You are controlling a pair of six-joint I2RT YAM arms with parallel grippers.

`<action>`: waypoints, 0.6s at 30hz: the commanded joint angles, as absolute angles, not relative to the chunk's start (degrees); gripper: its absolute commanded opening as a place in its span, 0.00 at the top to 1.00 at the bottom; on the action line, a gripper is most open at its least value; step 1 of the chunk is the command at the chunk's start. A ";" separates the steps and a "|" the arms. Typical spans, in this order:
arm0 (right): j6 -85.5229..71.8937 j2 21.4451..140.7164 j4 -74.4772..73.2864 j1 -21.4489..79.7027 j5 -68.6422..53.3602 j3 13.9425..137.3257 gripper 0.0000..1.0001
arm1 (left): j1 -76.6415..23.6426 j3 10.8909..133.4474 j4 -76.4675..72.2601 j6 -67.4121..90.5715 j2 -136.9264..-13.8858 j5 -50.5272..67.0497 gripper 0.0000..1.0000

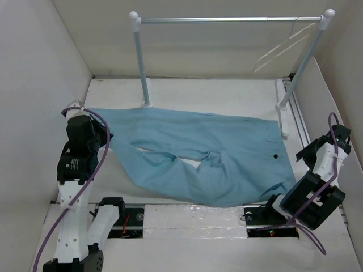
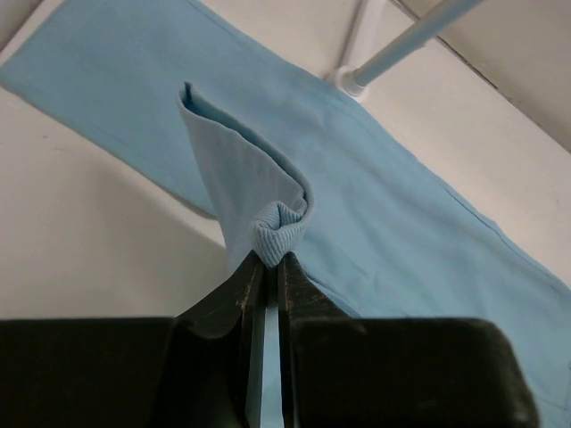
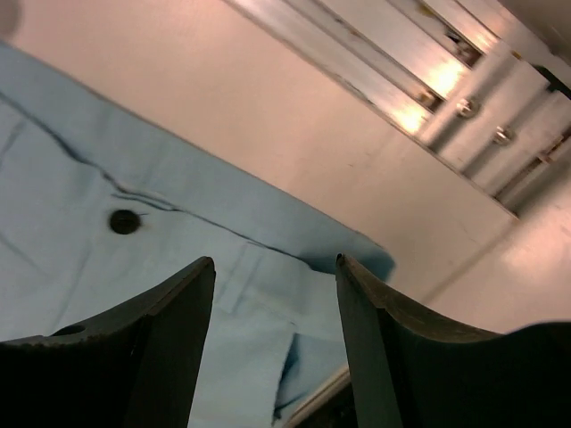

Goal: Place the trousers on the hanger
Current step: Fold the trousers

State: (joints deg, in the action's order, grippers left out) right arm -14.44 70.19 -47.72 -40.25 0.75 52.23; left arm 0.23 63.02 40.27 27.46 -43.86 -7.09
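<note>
The light blue trousers [image 1: 215, 153] lie spread flat across the table, waistband to the right, legs to the left. My left gripper [image 1: 108, 136] is shut on a pinched fold of a trouser leg's edge [image 2: 281, 223], lifted well off the table. My right gripper [image 3: 275, 260] is open and hovers just above the waistband corner [image 3: 357, 254], near the dark button [image 3: 124, 221]; in the top view it sits at the trousers' near right corner [image 1: 282, 199]. The cream-white hanger [image 1: 282, 46] hangs from the right end of the rail.
The silver-barred rail [image 1: 227, 20] on white posts stands across the back of the table, with one post base [image 2: 352, 80] touching the trousers' far edge. White walls close in both sides. A metal track [image 3: 446, 80] runs along the right edge.
</note>
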 commanded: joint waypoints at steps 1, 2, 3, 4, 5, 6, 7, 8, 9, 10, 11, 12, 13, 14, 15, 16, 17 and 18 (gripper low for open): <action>-15.21 69.17 -53.43 -42.71 7.29 52.39 0.38 | -0.70 61.97 36.04 28.91 -42.80 -3.79 1.00; -15.29 69.87 -54.39 -42.71 7.73 51.95 0.38 | -0.70 61.61 35.60 28.92 -42.72 -2.47 1.00; -15.21 70.40 -54.93 -42.71 7.91 51.25 0.38 | -0.70 60.83 34.90 29.09 -42.63 -2.03 1.00; -15.21 70.84 -54.50 -42.71 6.95 49.76 0.38 | -0.70 60.47 34.46 29.18 -42.45 -1.59 1.00; -15.38 71.88 -54.75 -42.71 6.07 50.01 0.38 | -0.70 60.03 34.19 29.09 -42.45 -1.32 1.00; -16.08 72.33 -55.02 -42.19 5.80 49.84 0.38 | -0.70 59.59 34.02 29.00 -42.28 -1.32 1.00; -16.69 72.25 -54.58 -42.19 4.93 49.49 0.38 | -0.70 59.24 33.58 28.92 -42.36 -1.41 1.00; -16.87 72.16 -54.06 -42.19 4.49 48.26 0.38 | -0.70 59.06 33.31 28.92 -42.28 -1.41 1.00; -16.87 72.07 -52.40 -42.19 4.22 47.47 0.38 | -0.70 59.06 33.14 28.92 -42.45 -1.32 1.00; -17.31 72.16 -51.69 -42.19 3.52 46.85 0.38 | -0.70 59.24 33.05 28.92 -42.63 -1.23 1.00; -17.84 72.42 -51.16 -42.19 3.43 45.98 0.38 | -0.70 59.24 32.87 28.92 -42.89 -1.40 1.00; -18.28 73.38 -50.54 -41.67 3.51 45.88 0.39 | -0.70 59.41 32.78 28.83 -42.89 -1.67 1.00; -18.54 74.00 -49.93 -41.66 2.82 45.70 0.39 | -0.70 59.41 32.35 29.00 -43.50 -2.02 1.00; -18.72 74.87 -48.96 -41.05 2.38 45.62 0.40 | -0.70 59.59 32.08 29.09 -43.85 -2.28 1.00; -19.24 75.67 -47.13 -40.44 2.29 45.62 0.42 | -0.70 59.68 31.91 29.09 -44.12 -2.72 1.00; -19.42 77.76 -46.15 -38.86 2.29 45.62 0.44 | -0.70 59.76 31.56 28.92 -44.30 -3.25 1.00; -19.86 79.26 -45.01 -38.15 2.11 45.79 0.48 | -0.70 59.94 31.55 28.74 -44.30 -5.17 1.00; -20.04 80.67 -43.09 -37.45 1.85 46.23 0.50 | -0.70 59.94 31.64 28.48 -44.47 -6.32 1.00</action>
State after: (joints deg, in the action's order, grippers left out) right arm -18.15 77.95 -49.17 -39.53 3.11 45.87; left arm -0.43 59.24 35.29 28.56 -44.38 -3.42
